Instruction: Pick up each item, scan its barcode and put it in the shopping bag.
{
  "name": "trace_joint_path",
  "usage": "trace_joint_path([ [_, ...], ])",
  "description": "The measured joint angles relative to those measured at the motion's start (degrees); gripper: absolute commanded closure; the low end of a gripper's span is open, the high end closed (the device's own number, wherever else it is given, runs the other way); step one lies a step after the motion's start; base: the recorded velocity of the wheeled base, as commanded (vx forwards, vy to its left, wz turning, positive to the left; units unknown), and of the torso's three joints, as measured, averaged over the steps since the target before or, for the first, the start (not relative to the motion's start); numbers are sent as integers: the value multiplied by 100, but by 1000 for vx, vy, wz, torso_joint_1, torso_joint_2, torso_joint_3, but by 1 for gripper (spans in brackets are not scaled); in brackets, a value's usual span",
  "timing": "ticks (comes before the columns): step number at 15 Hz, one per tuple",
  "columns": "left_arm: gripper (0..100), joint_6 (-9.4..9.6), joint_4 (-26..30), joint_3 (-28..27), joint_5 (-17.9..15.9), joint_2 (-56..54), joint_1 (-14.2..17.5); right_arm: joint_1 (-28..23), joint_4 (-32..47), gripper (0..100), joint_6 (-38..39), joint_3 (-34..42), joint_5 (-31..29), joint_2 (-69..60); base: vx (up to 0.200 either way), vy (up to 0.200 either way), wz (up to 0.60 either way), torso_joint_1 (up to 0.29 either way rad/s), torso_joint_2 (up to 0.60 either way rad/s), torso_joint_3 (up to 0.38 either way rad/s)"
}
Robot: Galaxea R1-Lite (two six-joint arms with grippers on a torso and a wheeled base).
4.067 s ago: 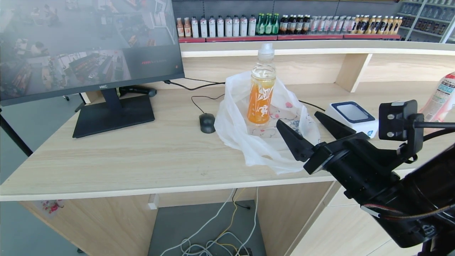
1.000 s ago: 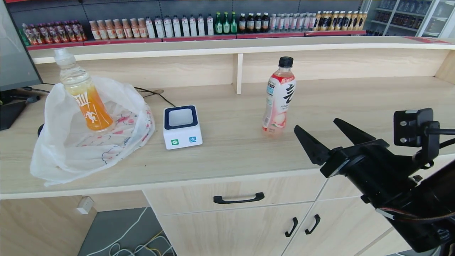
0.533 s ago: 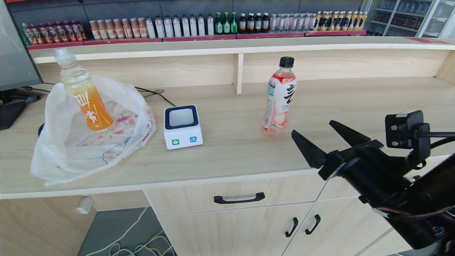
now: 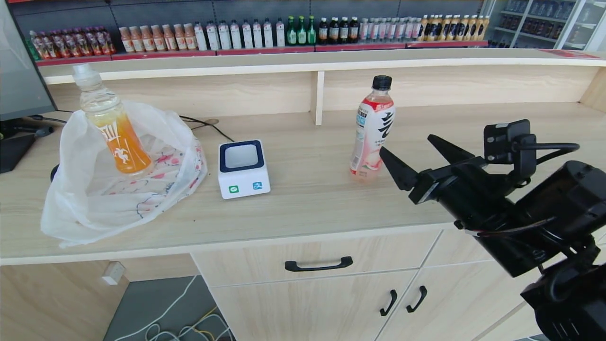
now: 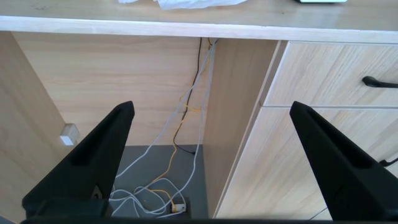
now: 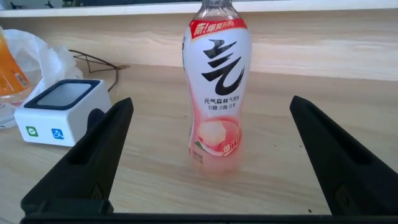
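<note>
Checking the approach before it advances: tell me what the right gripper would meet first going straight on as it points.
Most likely the pink bottle, upright on the counter: the right wrist view has it centred between the open jaws of the right gripper. How far off it stands is unclear.

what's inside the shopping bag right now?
One orange drink bottle stands in the shopping bag, its neck and cap above the rim. The bag's crumpled front wall covers part of its floor, so anything small lying flat there cannot be ruled out.
</note>
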Motion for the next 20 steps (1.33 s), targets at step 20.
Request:
trace_joint_path([
  [20, 0, -2, 2, 0, -2, 0, 0, -135, 2655, 0, 276, -2238, 104, 413, 0, 0, 0, 0, 0, 0],
])
